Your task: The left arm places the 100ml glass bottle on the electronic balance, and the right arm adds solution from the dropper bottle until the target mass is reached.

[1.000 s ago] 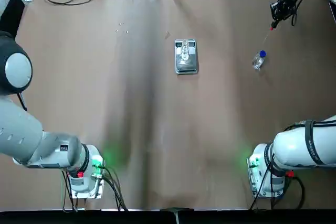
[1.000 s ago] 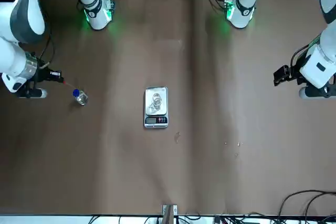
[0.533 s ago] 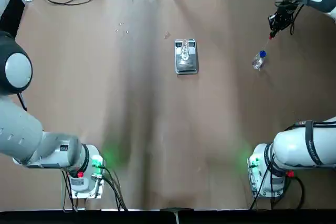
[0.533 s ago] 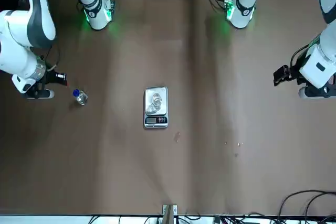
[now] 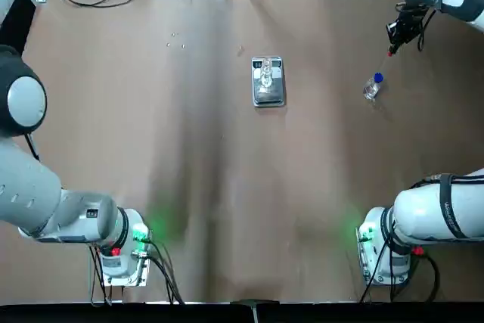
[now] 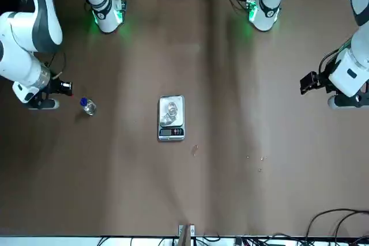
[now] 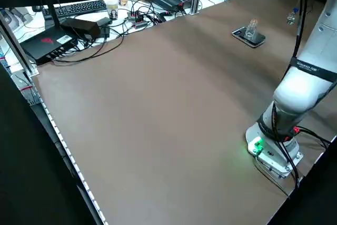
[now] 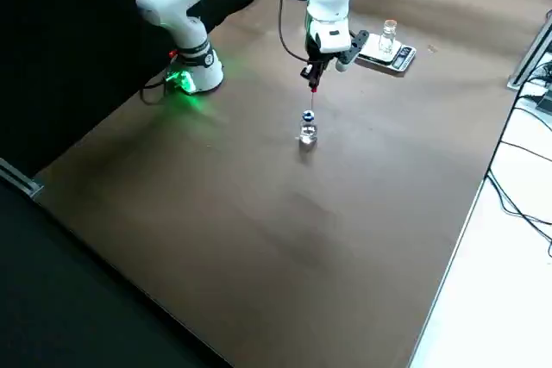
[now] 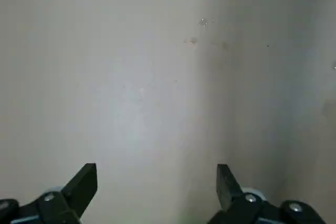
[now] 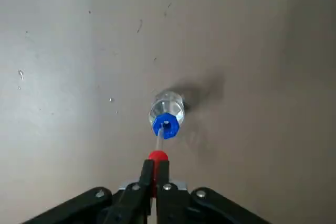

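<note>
- My right black gripper (image 10: 156, 167) is closed on 1 red-topped glass dropper (image 10: 158, 156), which points down at the blue collar of the small clear dropper bottle (image 8: 308, 133), upright on the table's right part.
- Open brown table (image 5: 318, 187) lies between it and the silver rectangular balance (image 6: 171, 129).
- 1 clear colourless glass bottle (image 8: 388, 36) stands there.
- My left black gripper (image 9: 156, 174) is wide, over the table's left side.

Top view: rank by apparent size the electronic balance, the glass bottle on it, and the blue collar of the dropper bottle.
1. electronic balance
2. 100ml glass bottle
3. blue collar
</note>
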You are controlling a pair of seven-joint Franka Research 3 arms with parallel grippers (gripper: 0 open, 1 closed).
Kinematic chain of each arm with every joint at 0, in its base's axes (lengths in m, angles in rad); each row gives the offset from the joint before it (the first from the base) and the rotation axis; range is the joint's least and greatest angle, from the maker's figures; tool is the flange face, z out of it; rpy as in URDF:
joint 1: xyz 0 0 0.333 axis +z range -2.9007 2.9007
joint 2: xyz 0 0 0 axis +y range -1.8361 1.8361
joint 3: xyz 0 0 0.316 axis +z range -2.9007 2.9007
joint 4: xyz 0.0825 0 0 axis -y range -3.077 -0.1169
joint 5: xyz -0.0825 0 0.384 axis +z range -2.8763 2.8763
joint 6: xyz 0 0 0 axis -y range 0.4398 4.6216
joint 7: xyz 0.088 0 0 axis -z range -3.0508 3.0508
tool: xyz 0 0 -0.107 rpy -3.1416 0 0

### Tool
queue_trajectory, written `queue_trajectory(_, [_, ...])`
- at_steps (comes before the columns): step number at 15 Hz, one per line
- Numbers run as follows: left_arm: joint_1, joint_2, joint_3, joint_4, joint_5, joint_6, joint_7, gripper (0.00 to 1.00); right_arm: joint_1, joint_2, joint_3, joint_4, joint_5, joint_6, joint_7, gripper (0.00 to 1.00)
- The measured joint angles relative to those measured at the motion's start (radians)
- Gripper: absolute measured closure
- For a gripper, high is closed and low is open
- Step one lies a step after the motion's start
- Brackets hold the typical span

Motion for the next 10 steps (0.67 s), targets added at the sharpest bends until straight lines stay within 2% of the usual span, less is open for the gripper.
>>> queue_trajectory(10, [0.000, 0.000, 0.000, 0.000, 0.000, 0.000, 0.000, 0.00, -0.004, 0.000, 0.000, -0.012, -0.005, 0.003, -0.001, 0.94])
